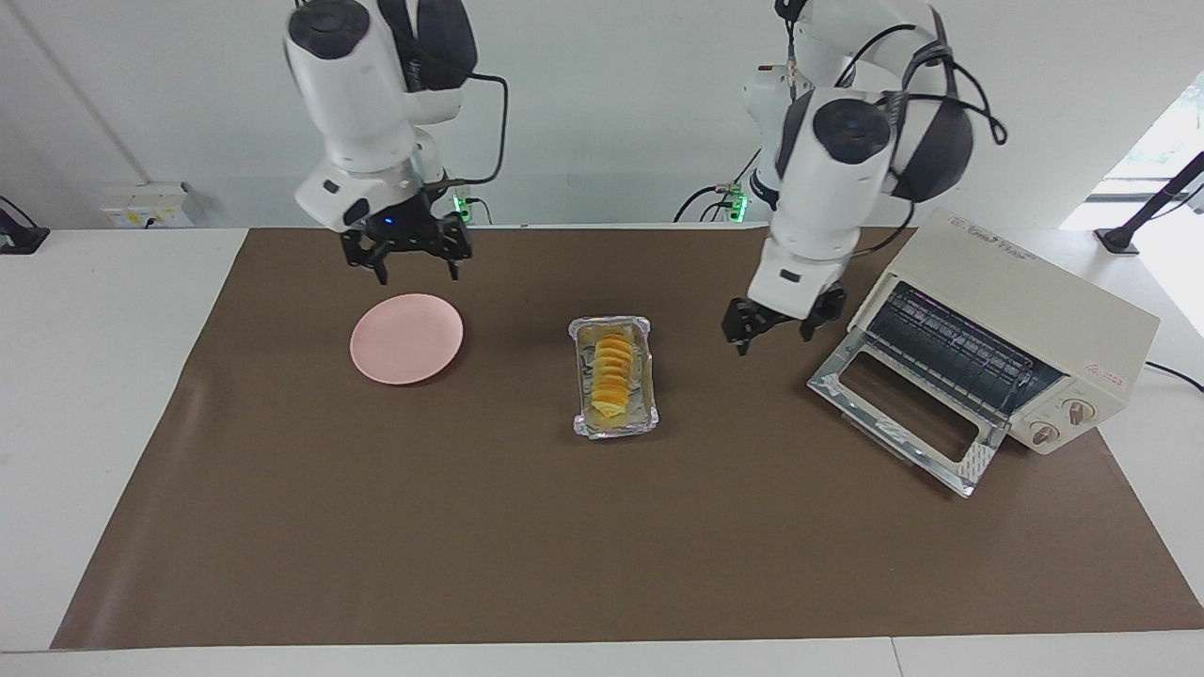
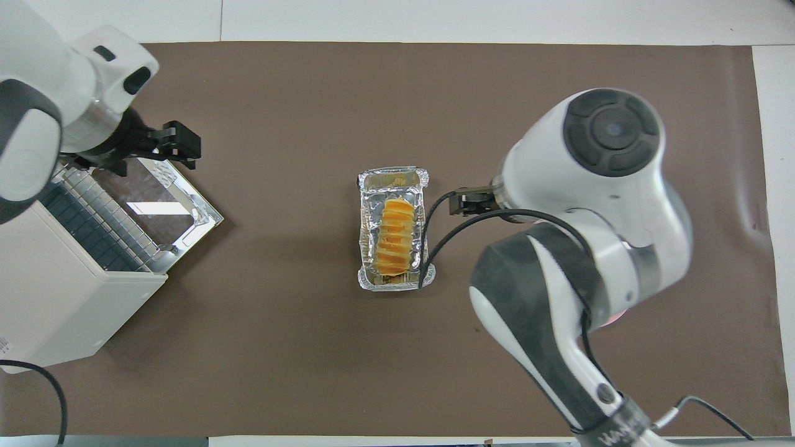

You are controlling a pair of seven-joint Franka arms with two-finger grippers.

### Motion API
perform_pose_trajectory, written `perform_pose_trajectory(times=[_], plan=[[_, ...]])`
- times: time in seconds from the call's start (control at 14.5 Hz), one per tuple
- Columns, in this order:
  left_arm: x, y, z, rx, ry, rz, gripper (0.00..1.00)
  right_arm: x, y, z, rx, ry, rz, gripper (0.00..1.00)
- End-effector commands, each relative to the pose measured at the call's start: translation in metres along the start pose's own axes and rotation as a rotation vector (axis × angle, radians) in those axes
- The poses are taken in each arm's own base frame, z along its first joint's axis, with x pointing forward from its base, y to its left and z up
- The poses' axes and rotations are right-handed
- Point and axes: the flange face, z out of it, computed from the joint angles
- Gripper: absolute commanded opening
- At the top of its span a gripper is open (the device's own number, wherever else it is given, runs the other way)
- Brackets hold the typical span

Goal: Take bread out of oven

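The left gripper (image 1: pixel 778 331) has its fingers apart and they hold nothing. It hangs in the air over the brown mat (image 1: pixel 470 527), just beside the open door of the oven (image 1: pixel 1021 315). The right gripper (image 1: pixel 406 254) also has its fingers spread and empty — it hangs over the mat near the pink plate (image 1: pixel 406 351), on the plate's side toward the bread.

In the overhead view the left gripper (image 2: pixel 177 141) shows over the corner of the oven door, and the right arm covers the plate there.

The bread (image 1: pixel 613 373) is not in the oven. It lies in a shiny foil tray (image 1: pixel 647 417) in the middle of the mat, between the plate and the oven. It is a little yellow loaf with orange ridges (you can count the ridges from above), and it lies along the tray (image 2: pixel 370 205) with some bare foil at the end farther from the robots. The bread (image 2: pixel 394 235) is well apart from both grippers.

The oven (image 2: pixel 56 298) is a cream box at the left arm's end of the table (image 1: pixel 103 376). Its glass door lies flat down on the mat — the wire rack inside shows.
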Motion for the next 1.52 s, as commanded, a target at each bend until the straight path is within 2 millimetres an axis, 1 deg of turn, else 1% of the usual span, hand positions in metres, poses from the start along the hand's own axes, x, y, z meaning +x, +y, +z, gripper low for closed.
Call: perform_pose_trajectory(times=[0.0,0.14,0.21,0.28,0.34,0.41,0.48,0.55,0.62,0.69,0.83,0.9,0.97,1.03,1.1,1.17,1.24,1.31,1.38,1.45], plan=[[-0.038,-0.039,-0.020,-0.013,-0.072,0.037,1.00,0.014,-0.028,0.062,0.002,-0.026,0.021,1.00],[-0.060,-0.045,-0.032,-0.012,-0.096,0.046,1.00,0.013,-0.059,0.105,-0.012,-0.001,0.047,1.00],[-0.070,-0.056,-0.035,-0.015,-0.095,0.028,1.00,0.011,-0.068,0.123,-0.039,0.012,0.049,1.00],[-0.084,-0.065,-0.038,-0.019,-0.094,0.016,1.00,0.010,-0.070,0.135,-0.058,0.017,0.042,1.00],[-0.090,-0.068,-0.035,-0.020,-0.098,0.028,1.00,0.010,-0.070,0.154,-0.061,0.010,0.038,1.00],[-0.089,-0.068,-0.031,-0.021,-0.094,0.036,1.00,0.007,-0.069,0.164,-0.052,0.021,0.034,1.00],[-0.088,-0.069,-0.031,-0.022,-0.093,0.051,1.00,0.004,-0.067,0.169,-0.055,0.016,0.036,0.94],[-0.089,-0.076,-0.031,-0.025,-0.099,0.070,1.00,0.005,-0.066,0.169,-0.057,0.017,0.034,0.75],[-0.090,-0.077,-0.030,-0.025,-0.102,0.079,1.00,0.005,-0.066,0.169,-0.055,0.020,0.035,0.32],[-0.088,-0.077,-0.031,-0.026,-0.090,0.074,1.00,0.004,-0.067,0.169,-0.055,0.020,0.040,0.00],[-0.084,-0.077,-0.031,-0.028,-0.075,0.079,1.00,0.007,-0.067,0.168,-0.045,0.032,0.072,0.00],[-0.079,-0.078,-0.032,-0.033,-0.058,0.073,1.00,0.010,-0.065,0.165,-0.040,0.040,0.078,0.00],[-0.072,-0.081,-0.027,-0.056,-0.064,0.059,1.00,0.010,-0.066,0.164,-0.038,0.042,0.078,0.00],[-0.068,-0.080,-0.023,-0.062,-0.072,0.058,1.00,0.011,-0.067,0.162,-0.037,0.043,0.078,0.00],[-0.066,-0.079,-0.021,-0.061,-0.079,0.058,1.00,0.012,-0.066,0.161,-0.038,0.042,0.080,0.00],[-0.065,-0.078,-0.018,-0.062,-0.088,0.059,1.00,0.016,-0.065,0.156,-0.036,0.048,0.084,0.00],[-0.067,-0.075,-0.018,-0.059,-0.095,0.063,1.00,0.021,-0.062,0.150,-0.039,0.048,0.086,0.00],[-0.066,-0.074,-0.020,-0.060,-0.086,0.065,1.00,0.028,-0.059,0.138,-0.051,0.037,0.091,0.00],[-0.065,-0.081,-0.020,-0.064,-0.085,0.053,1.00,0.037,-0.054,0.123,-0.060,0.030,0.094,0.00],[-0.066,-0.082,-0.019,-0.064,-0.087,0.042,1.00,0.049,-0.041,0.107,-0.066,0.018,0.082,0.00]])
